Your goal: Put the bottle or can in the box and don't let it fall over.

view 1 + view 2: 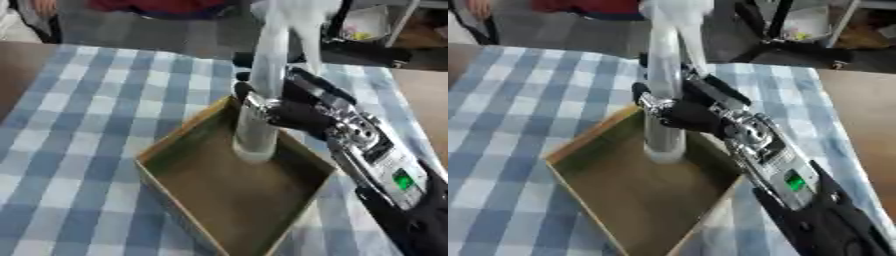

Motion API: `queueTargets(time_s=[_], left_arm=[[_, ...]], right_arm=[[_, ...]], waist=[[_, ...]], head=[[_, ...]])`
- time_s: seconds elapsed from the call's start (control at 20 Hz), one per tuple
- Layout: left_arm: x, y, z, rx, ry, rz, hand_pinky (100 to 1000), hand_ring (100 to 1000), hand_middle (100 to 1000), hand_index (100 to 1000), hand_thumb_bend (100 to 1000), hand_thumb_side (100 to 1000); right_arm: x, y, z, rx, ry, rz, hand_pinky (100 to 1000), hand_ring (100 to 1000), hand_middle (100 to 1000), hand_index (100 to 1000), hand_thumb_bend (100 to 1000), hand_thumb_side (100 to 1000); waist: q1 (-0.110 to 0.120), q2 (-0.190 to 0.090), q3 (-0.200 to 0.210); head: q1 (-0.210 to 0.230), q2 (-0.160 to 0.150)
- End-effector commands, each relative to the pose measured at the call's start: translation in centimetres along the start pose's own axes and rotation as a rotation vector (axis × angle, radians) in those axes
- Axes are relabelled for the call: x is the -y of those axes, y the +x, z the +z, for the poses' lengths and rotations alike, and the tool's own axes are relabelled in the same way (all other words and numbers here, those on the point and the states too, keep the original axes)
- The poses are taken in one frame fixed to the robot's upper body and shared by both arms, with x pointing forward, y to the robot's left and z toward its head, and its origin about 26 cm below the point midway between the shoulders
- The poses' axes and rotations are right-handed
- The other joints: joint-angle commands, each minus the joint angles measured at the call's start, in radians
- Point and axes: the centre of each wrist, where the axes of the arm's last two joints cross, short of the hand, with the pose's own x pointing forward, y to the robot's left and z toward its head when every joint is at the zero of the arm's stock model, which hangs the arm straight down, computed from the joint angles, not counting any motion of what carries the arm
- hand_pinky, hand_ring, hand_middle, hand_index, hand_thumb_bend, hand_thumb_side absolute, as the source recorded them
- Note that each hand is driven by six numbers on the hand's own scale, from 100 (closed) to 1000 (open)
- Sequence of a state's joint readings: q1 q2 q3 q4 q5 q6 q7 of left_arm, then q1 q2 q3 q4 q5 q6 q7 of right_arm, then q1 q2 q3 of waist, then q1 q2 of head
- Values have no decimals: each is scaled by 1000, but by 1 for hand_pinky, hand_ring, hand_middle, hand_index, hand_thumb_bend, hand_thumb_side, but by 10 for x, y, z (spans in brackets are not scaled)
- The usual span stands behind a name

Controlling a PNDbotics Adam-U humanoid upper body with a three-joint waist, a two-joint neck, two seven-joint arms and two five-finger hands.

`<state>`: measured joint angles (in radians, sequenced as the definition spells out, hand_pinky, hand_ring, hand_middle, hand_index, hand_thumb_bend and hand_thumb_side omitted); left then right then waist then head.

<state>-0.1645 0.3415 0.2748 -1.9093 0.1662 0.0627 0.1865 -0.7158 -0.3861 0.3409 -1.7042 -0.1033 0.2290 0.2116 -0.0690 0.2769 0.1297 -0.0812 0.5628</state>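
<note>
1. While the bottle's base is still above the box floor, the step in hand looks like the lowering: once it stands, best to let the fingers part slowly w/ no sideways drag, then lift the hand straight up and back, since a tall narrow bottle tips easily.
2. Blue-and-white checked tablecloth point(79, 125) covers the table; soft fabric, flat, no wrinkles that I can make out near the box.
3. Cardboard box point(175, 195) lies at an angle to the table edge, open top, low walls, brown matte inside, thin pale rims. Shallow walls give little support, so the bottle must stand on its own.
4. Clear plastic bottle point(258, 130) is held upright over the box, near its far corner, base apparently still above the floor. Tall, slim, see-through; the upper part looks pale and blurred, cap not readable. Smooth sides, prob. slippery.
5. Right hand point(293, 112) comes in from the lower right, black w/ silver joints; fingers curled round the bottle at about mid-height, thumb side hidden behind it. Forearm shows a metal housing and a small green light point(403, 180).
6. Left hand: not in either view.
7. Risk, as I judge it: a finger catching the bottle on the way out, or the forearm nudging the box's near wall.
</note>
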Motion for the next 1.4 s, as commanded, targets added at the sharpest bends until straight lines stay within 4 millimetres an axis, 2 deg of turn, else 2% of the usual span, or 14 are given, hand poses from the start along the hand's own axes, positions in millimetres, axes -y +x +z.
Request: queueTargets(time_s=[0.05,0.2,0.55,0.95,1.4], left_arm=[[-2,5,-3,21,-8,-14,1000,608,775,914,100,630],[-2,5,-2,19,-11,-12,1000,606,775,914,100,631],[-2,4,-2,17,-17,-10,1000,604,775,915,100,633],[-2,3,-1,14,-19,-11,1000,603,775,915,100,635],[-3,1,0,6,-27,-14,1000,601,775,916,100,638]], right_arm=[[7,-4,2,-21,20,57,914,1000,1000,1000,100,781],[7,-11,2,-45,31,43,914,1000,1000,1000,100,786],[8,-11,4,-50,28,34,911,1000,1000,1000,100,757],[7,-16,10,-70,64,38,913,1000,1000,1000,100,670],[5,-20,21,-80,113,70,920,1000,1000,1000,100,681]], waist=[[9,-21,-2],[11,-21,-4],[14,-20,-8],[16,-19,-12],[20,-19,-28]], head=[[2,2],[1,1],[2,-2],[5,-1],[13,1]])
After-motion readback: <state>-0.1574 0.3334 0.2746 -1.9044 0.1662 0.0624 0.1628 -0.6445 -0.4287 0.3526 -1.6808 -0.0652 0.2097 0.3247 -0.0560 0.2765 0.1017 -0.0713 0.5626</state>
